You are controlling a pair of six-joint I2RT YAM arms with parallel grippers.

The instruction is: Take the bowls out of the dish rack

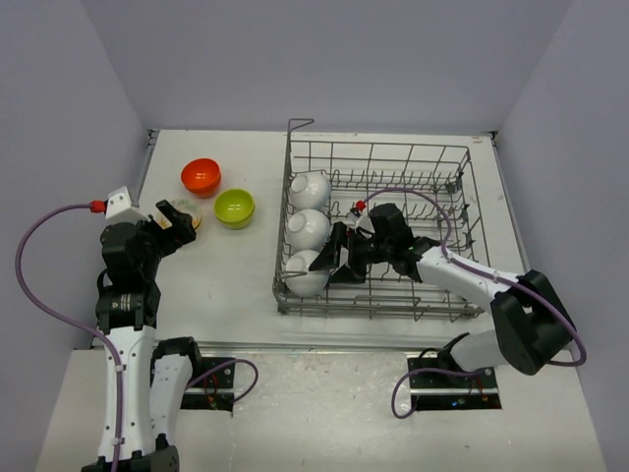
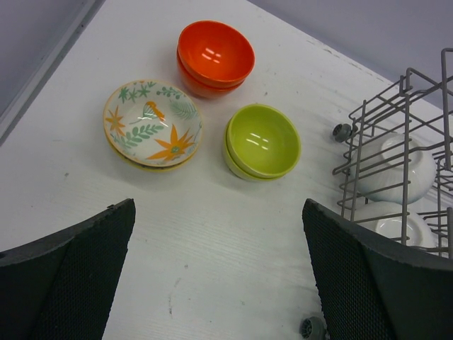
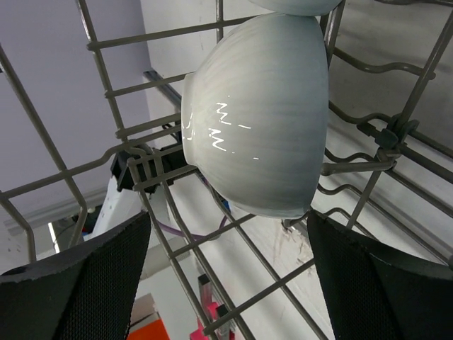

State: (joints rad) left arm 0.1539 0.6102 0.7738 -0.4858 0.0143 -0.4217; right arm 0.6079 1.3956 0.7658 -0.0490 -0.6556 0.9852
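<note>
My right gripper [image 3: 228, 234], black mesh pads [image 3: 85, 283] apart, faces a glossy round white bowl [image 3: 255, 120] in the wire rack [image 1: 432, 167].

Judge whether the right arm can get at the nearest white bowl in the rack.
Probably yes. The right arm is inside the rack, its open jaws facing the bowl with nothing between; only the wires around it may hamper.

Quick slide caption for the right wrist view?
Open right fingers line up on a white bowl standing on edge in the dish rack.
</note>
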